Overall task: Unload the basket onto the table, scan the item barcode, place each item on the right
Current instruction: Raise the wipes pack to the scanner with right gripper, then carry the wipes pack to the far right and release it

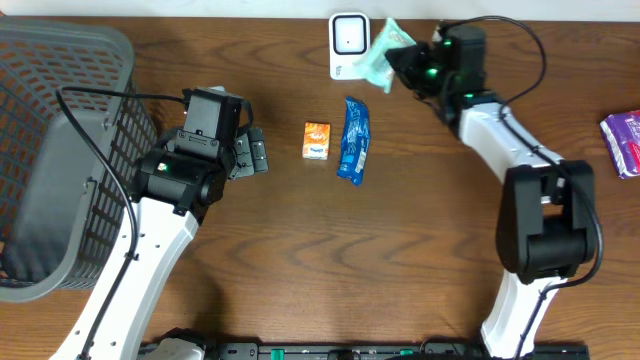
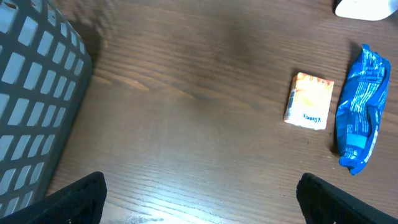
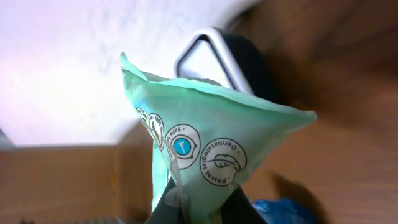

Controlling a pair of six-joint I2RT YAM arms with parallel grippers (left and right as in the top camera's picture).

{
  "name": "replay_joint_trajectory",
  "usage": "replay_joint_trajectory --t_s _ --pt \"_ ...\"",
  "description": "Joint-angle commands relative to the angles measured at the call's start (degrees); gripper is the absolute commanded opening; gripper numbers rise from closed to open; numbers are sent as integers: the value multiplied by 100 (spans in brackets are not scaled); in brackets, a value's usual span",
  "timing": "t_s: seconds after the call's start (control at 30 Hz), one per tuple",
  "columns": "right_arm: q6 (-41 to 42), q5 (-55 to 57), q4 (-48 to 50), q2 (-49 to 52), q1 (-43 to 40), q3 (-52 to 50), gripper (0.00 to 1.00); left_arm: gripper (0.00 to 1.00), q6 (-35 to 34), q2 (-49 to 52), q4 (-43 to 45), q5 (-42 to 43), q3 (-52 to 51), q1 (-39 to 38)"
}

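The table [image 1: 380, 260] is dark brown wood with a plain grain, and a pale glare falls on it near the left arm in the left wrist view. A strip of white wall [image 1: 250, 6] runs along its far edge.

Counted from overhead, there are two arms and one grey mesh basket [image 1: 50, 150] at the left end. One white scanner [image 1: 349, 45] lies face up at the far edge. There are four packaged items, one each of green, orange, blue and purple.

The green packet [image 1: 378, 58] is the one in play. The right gripper [image 1: 403, 60] is clamped tight on its lower edge and holds it up off the wood, just beside the scanner. In the right wrist view the packet's printed face (round seals, one reading "Dermatologist tested") fills the frame, with the scanner's grey-rimmed front directly behind it. Whether the two touch cannot be told.

The small orange box [image 1: 316, 140] and the blue packet [image 1: 354, 140] lie side by side near mid-table, close but apart, with the blue one on the right. The purple packet [image 1: 624, 140] lies alone at the right edge, partly cut off by the frame.

The left gripper [image 1: 250, 152] hovers near the basket. Its jaws are spread wide and empty, and it points toward the orange box.
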Motion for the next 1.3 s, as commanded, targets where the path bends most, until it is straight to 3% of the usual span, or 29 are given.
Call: replay_joint_trajectory --t_s 0.0,0.13,0.27,0.47,0.77,1.03,1.27 --pt "481 1051 173 -24 348 146 2 98 114 13 -20 -33 26 13" --pt "498 1366 197 205 474 599 2 98 114 13 -20 -33 26 13" --pt "501 916 111 876 501 1561 2 98 114 13 -20 -33 26 13" --pt "350 570 -879 1823 498 3032 1 98 114 13 -20 -33 26 13" --pt "-516 304 -1473 1834 437 3477 1 98 114 13 -20 -33 26 13" --pt "-1875 717 -3624 1401 -133 4282 1 98 114 13 -20 -33 26 13" --pt "-3014 1241 -5532 824 -1311 4352 1 98 114 13 -20 -33 26 13"
